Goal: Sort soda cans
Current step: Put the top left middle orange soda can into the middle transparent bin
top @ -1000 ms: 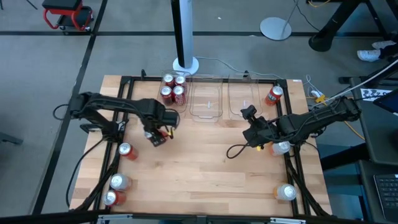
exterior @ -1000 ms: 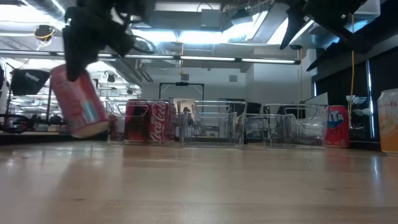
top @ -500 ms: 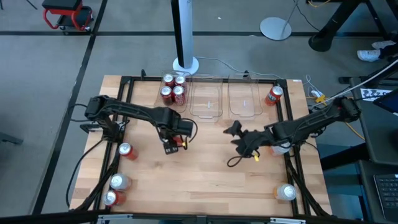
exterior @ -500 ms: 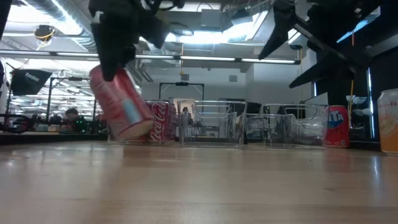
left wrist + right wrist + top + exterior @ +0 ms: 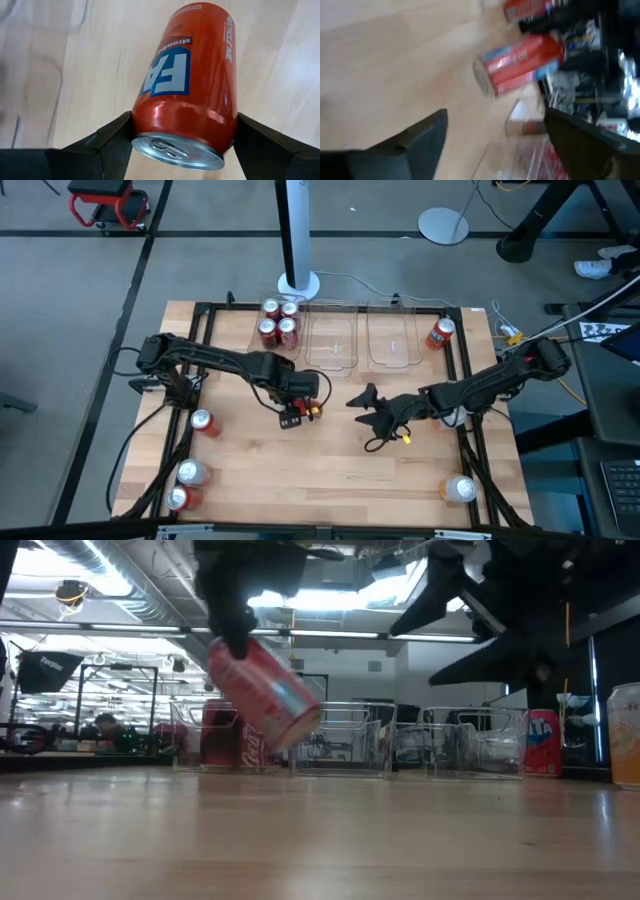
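From above, the arm hides most of the carried red can (image 5: 189, 82); it hangs tilted, clear of the worktop (image 5: 320, 470), near its middle. The left gripper (image 5: 182, 135) clamps it just below the rim. The right gripper (image 5: 362, 402), nearby, stands open and empty

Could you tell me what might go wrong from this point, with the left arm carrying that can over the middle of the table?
1. The red can hangs tilted in the left gripper, held near its top, clear of the table; it could slip and roll.
2. The right gripper, fingers open, is close to the can; the arms might collide.
3. The leftmost bin already holds four cans, leaving little room.
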